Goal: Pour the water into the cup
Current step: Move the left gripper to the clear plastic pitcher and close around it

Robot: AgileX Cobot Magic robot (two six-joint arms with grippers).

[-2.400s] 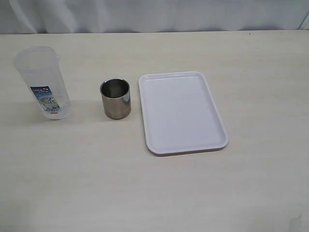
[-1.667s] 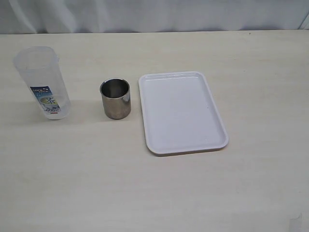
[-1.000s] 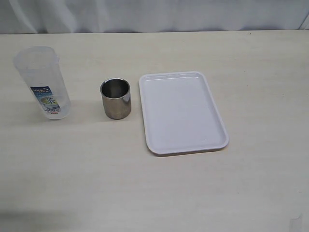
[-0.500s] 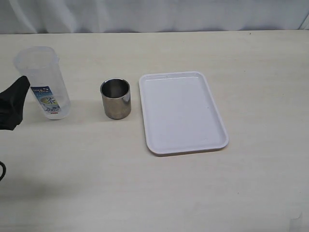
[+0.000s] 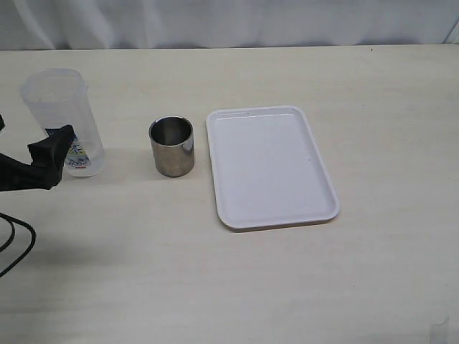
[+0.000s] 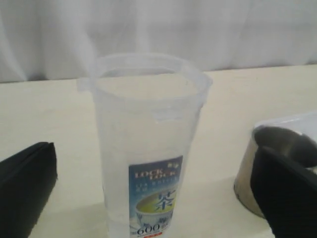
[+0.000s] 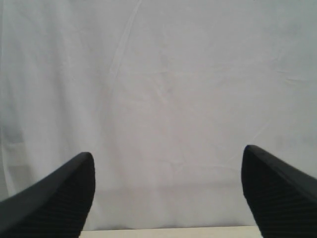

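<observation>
**Left arm closes in on the water container; nothing gripped yet**

Moved: the black left arm [image 5: 25, 173] has pushed further in from the left edge of the exterior view than half a second earlier. Its tip now overlaps the lower label area of the container. Everything else sits where it was.

Item 1: tall clear plastic container with a blue-green label [image 5: 61, 107]. It stands upright on the pale wood-grain worktop [image 5: 215, 287], far left. Its water level cannot be made out.

Item 2: small cylindrical shiny stainless-steel cup [image 5: 171, 147]. It is upright and mouth-up on the worktop, between the container and the tray, just beside the tray's left rim. Its contents cannot be made out.

Item 3: flat white rectangular plastic tray [image 5: 276, 223], bare.

Left jaws: spread wide. The wrist view shows the container [image 6: 148, 148] centred between them with a gap on either side. They hold nothing. The cup [image 6: 282, 141] shows behind one jaw.

Right jaws: apart and holding nothing, facing a white backdrop. They do not appear in the exterior view.

Step in hand: the approach to grasp the container, the first step of the pour.

Next move calls for: advancing a little further to straddle the body, closing firmly on the smooth plastic, then lifting. After that, carry it over the cup's rim before tilting.
</observation>
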